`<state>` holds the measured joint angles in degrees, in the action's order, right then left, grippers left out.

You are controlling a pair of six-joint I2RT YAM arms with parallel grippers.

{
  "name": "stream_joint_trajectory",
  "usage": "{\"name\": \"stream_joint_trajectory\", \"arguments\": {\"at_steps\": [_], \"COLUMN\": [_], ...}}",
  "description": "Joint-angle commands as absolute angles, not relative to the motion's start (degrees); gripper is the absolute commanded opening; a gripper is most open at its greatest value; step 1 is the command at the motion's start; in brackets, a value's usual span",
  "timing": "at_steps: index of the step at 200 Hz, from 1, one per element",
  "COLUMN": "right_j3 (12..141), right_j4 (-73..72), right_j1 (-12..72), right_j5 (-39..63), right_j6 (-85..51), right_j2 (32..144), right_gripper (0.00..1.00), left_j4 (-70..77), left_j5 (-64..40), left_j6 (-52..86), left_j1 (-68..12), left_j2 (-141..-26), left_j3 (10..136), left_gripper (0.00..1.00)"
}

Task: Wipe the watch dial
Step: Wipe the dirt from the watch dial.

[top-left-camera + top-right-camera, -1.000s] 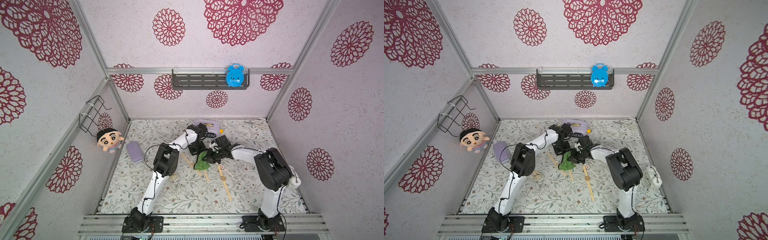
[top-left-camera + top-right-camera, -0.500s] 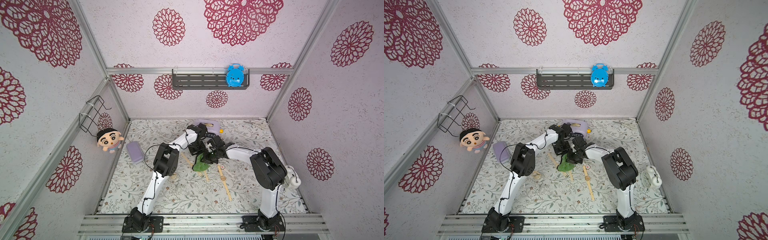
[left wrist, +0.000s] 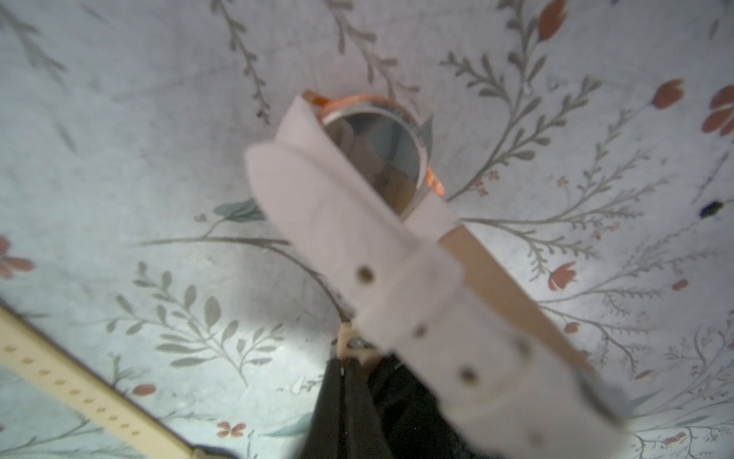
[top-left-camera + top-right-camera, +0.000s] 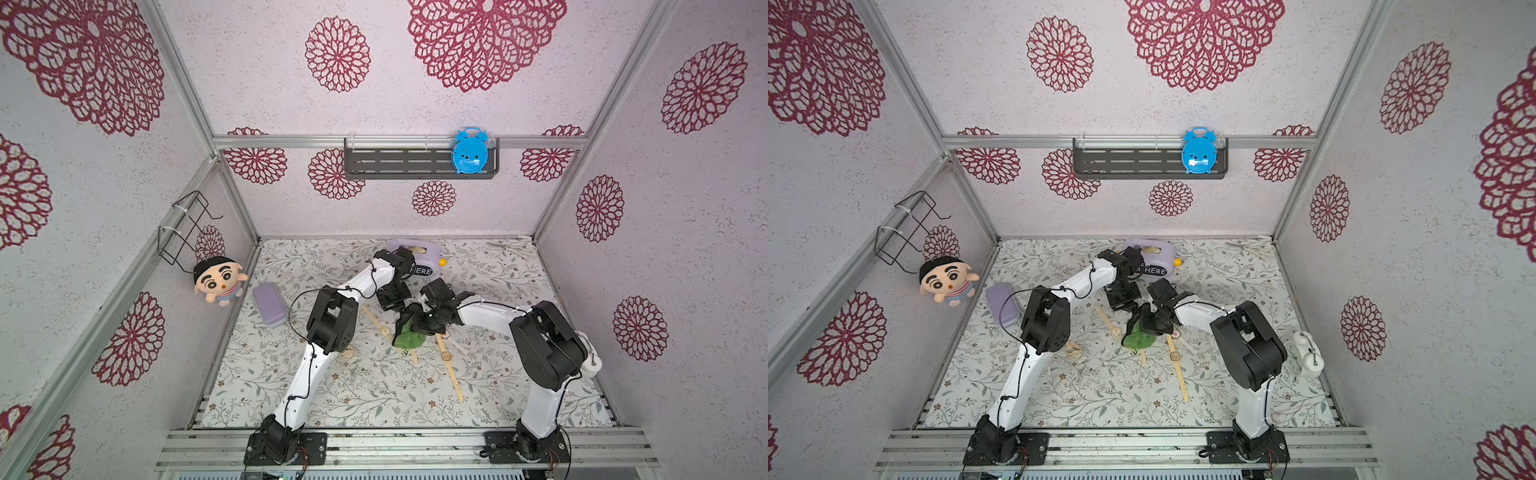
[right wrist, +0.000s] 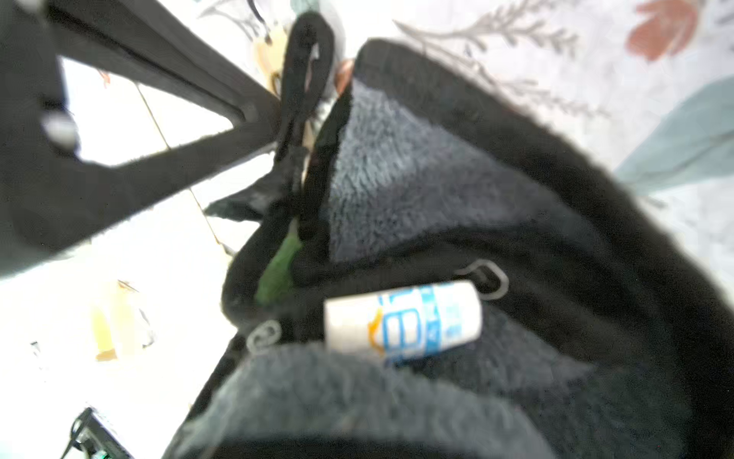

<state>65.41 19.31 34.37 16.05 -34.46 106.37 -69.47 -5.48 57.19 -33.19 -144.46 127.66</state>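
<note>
Right gripper (image 4: 411, 324), pinching cloth (image 5: 437, 179), we find drawn slightly away from left gripper (image 3: 349, 357), its jaws pinching watch (image 3: 377, 159).

Bare floral mat (image 4: 374, 399) lies open along the near edge and in the far left corner. The middle is blocked: the left arm (image 4: 332, 320) and right arm (image 4: 540, 347) meet above a green cloth (image 4: 409, 340), with a tan-strapped wristwatch (image 4: 446, 356) beside it. A lavender rectangular case (image 4: 270, 304) guards the left edge, a lavender jug (image 4: 420, 248) the far edge, and a white twin-bell alarm clock (image 4: 1304, 353) the right edge.
</note>
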Motion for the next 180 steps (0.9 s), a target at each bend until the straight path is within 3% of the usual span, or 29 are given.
{"name": "stream_joint_trajectory", "arguments": {"at_steps": [1,45,104,180], "right_j3": [66.2,73.4,74.0,73.1], "right_j4": [34.9,35.5,24.3,16.4], "right_j1": [34.4,33.9,31.8,31.2], "right_j5": [11.1,16.0,26.8,29.0], "right_j6": [-31.6,-30.5,-35.2,-36.6], "right_j2": [106.8,104.3,101.2,111.4], "right_gripper": [0.00,0.00,0.00,0.00], "left_j4": [-71.5,-70.9,-70.6,-70.8], "left_j5": [-1.4,-1.7,-2.2,-2.4], "left_j6": [56.9,57.5,58.0,58.4], "left_j1": [-31.7,-31.6,-31.7,-31.6], "left_j2": [-149.3,-149.6,-149.5,-149.6], "left_j3": [124.6,125.1,125.1,125.2], "left_gripper": [0.00,0.00,0.00,0.00]}}
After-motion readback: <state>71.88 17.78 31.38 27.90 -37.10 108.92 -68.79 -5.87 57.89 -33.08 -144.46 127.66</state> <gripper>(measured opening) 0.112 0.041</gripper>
